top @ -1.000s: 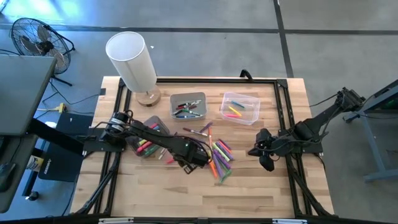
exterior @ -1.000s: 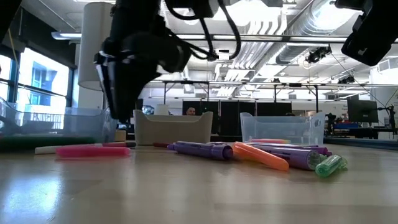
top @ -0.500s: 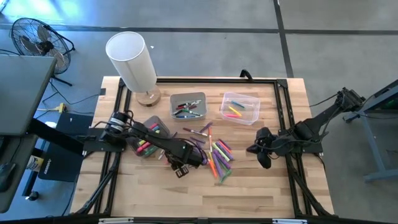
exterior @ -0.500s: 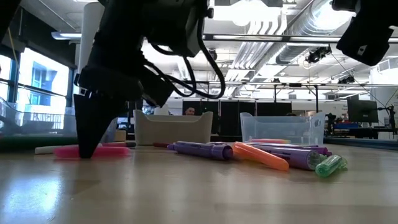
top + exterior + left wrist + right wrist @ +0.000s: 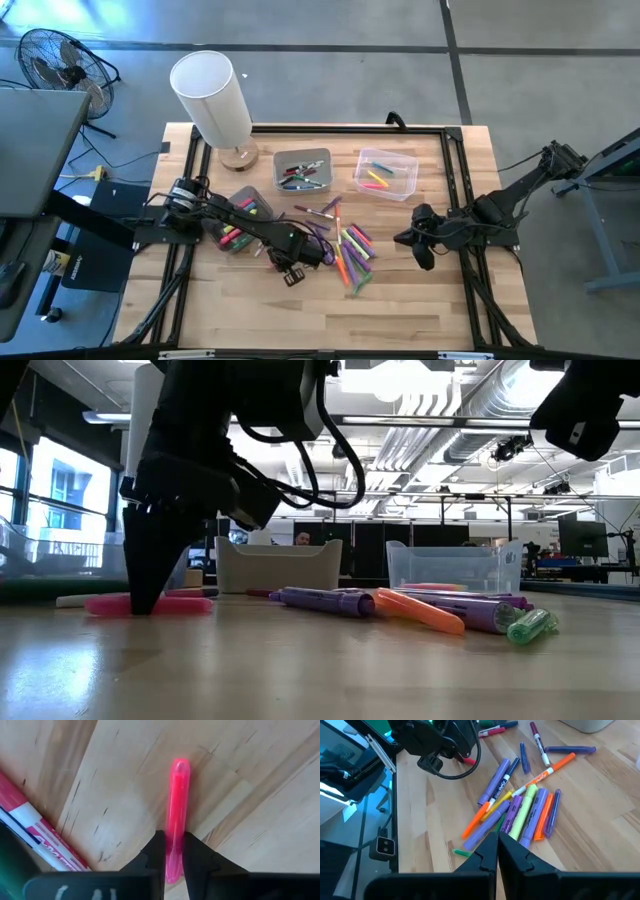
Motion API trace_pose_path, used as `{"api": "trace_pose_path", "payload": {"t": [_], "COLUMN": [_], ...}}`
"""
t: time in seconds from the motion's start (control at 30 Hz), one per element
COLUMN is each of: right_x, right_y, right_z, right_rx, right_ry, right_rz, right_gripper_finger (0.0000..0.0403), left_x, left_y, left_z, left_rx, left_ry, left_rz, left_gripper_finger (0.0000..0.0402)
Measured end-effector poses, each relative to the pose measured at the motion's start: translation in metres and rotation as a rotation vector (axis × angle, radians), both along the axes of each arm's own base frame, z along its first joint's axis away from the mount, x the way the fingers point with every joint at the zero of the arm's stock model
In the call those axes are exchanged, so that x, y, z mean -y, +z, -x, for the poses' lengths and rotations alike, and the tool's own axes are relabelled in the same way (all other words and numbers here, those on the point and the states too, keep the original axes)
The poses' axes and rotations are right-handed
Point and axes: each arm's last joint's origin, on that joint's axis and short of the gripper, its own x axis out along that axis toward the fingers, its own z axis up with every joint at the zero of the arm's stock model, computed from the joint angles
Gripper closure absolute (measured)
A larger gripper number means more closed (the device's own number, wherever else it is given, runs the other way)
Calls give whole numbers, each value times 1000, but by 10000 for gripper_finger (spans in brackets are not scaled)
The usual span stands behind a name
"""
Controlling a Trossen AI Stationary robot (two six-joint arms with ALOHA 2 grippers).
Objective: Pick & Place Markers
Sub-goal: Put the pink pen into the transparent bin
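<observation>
A pink marker (image 5: 178, 795) lies flat on the wood left of the main heap. My left gripper (image 5: 277, 258) points straight down over it and is shut on it (image 5: 145, 600). Several purple, orange, yellow and green markers (image 5: 350, 250) lie in a loose heap at the table's middle. Next to the pink one lies a red-and-white marker (image 5: 35, 830). My right gripper (image 5: 497, 845) hangs shut and empty above the table's right side (image 5: 408, 240), tilted toward the heap. My left gripper pinches the pink marker between its two fingers, on the barrel's two long sides (image 5: 172, 851), toward one end. The fingers come from above, point down and lie across the marker. The marker lies flat on the table.
A grey bin (image 5: 302, 170) and a clear bin (image 5: 385, 172) stand at the far middle, each with markers inside. A third clear bin (image 5: 240, 222) with markers sits under my left arm. A white lamp (image 5: 212, 100) stands at the far left. Bare wood lies along the near edge.
My left gripper has come down and gone toward the table's left edge, away from the heap. Its fingertips have reached the table at the pink marker, which has stayed where it lay.
</observation>
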Motion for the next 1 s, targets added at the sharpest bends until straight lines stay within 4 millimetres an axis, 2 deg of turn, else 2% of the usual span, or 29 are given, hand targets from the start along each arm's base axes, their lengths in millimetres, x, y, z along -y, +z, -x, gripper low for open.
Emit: {"api": "trace_pose_path", "payload": {"t": [0.2, 0.33, 0.67, 0.87, 1.0], "right_x": [0, 0, 0, 1, 5], "right_y": [0, 0, -1, -2, -7], "right_z": [0, 0, 1, 1, 5], "right_rx": [1, 1, -4, -12, -74], "right_ry": [42, 64, 98, 112, 3], "right_rz": [60, 92, 139, 164, 144], "right_gripper_finger": [402, 402, 403, 403, 403], "left_x": [0, 1, 0, -10, -36], "left_y": [4, 16, 57, 96, 132], "left_z": [-1, -4, -21, -42, -56], "left_rx": [5, 14, 188, 339, 450], "left_ry": [67, 101, 188, 166, 127], "left_rz": [-5, -30, -34, -51, -125], "left_gripper_finger": [369, 369, 369, 369, 364]}}
